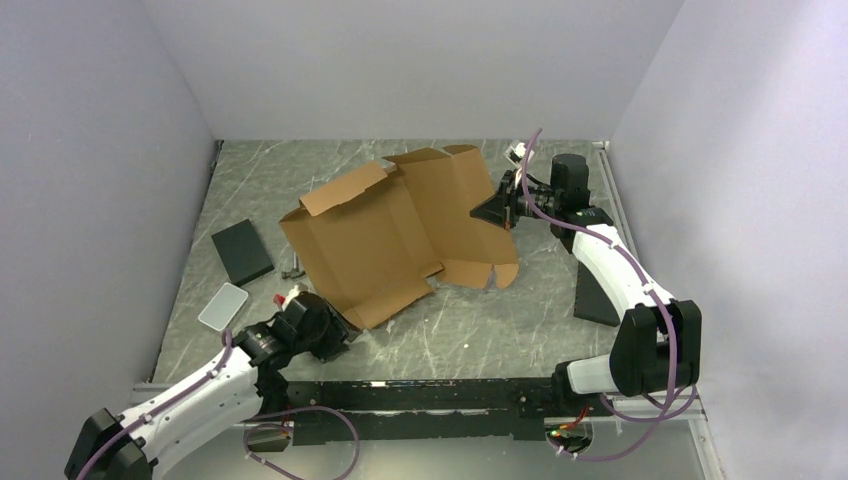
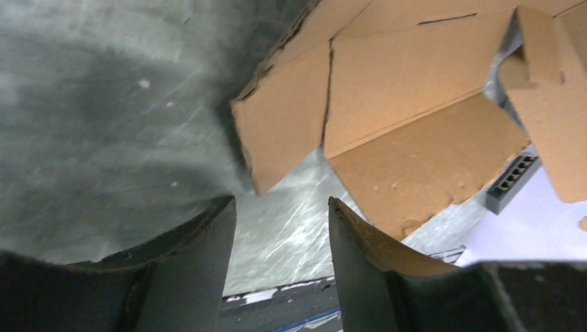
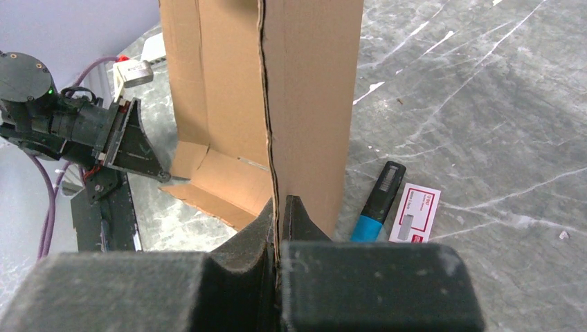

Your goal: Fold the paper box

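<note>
On the grey marbled table (image 1: 480,330) the paper box (image 1: 390,235) stands half-raised. The right gripper (image 3: 279,211) pinches its right edge; the left gripper (image 2: 280,204) gapes empty by its near corner.

Brown corrugated cardboard paper box (image 1: 380,240): one, a single die-cut sheet.
Flat black rectangular pads: two, the left pad (image 1: 242,252) and the right pad (image 1: 598,293).
Pale grey rounded rectangular slab (image 1: 222,305): one.
Blue-and-black marker pen (image 3: 379,200): one.
White card with red print (image 3: 414,213): one.
White-and-black robot arms: two, the left arm (image 1: 200,395) and the right arm (image 1: 625,270).
Black two-finger hands: two, the left hand (image 2: 280,207) and the right hand (image 3: 279,207).
</note>
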Tool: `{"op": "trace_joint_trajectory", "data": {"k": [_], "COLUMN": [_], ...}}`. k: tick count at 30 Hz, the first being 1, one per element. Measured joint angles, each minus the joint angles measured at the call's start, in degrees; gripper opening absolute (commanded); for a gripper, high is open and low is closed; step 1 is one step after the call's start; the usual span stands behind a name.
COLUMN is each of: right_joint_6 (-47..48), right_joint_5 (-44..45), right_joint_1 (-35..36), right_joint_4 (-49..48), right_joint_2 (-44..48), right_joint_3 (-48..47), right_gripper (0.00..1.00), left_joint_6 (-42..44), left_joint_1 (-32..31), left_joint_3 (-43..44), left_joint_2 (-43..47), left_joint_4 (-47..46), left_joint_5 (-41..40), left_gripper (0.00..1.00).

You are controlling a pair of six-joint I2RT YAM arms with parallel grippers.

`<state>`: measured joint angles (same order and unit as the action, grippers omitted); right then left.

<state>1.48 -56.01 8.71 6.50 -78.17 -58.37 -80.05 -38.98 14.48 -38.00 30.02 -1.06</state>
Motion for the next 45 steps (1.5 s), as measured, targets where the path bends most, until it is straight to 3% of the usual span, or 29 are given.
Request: {"op": "trace_joint_trajectory", "data": {"k": [3,6,9,15,20,23,29,45], "right_joint_6": [0.0,0.0,0.0,-0.2,-0.2,-0.2,-0.2,0.5], "right_joint_5": [0.0,0.0,-0.1,-0.2,-0.2,-0.2,-0.1,1.8], "right_joint_1": [0.0,0.0,0.0,0.0,0.0,0.0,0.0,0.0], "right_joint_4": [-0.1,-0.1,-0.1,-0.1,-0.1,-0.1,0.1,1.2], "right_joint_2": [-0.1,-0.1,-0.1,-0.1,-0.1,-0.1,-0.1,-0.2], "right_joint_3": [0.0,0.0,0.0,0.0,0.0,0.0,0.0,0.0], "right_gripper": [0.00,0.00,0.00,0.00,0.00,0.00,0.00,0.00], "left_joint_6": [-2.0,-3.3,-4.1,-5.4,-5.2,-5.1,-4.9,-4.3], "left_joint_1": [0.0,0.0,0.0,0.0,0.0,0.0,0.0,0.0], "left_joint_3": [-1.9,-2.9,-3.0,-5.0,-5.5,-5.5,-5.4,-0.8], "left_joint_2": [-0.1,-0.1,0.8,6.4,7.5,7.5,11.7,29.0], "left_joint_4": [-5.1,-7.6,-6.6,-4.8,-4.9,-4.9,-4.3,12.0], "left_joint_5": [-1.0,-2.8,-5.5,-10.9,-12.9,-13.0,-13.4,-13.4], "left_gripper": [0.53,0.43,0.39,0.20,0.15,0.00,0.00,0.00]}}
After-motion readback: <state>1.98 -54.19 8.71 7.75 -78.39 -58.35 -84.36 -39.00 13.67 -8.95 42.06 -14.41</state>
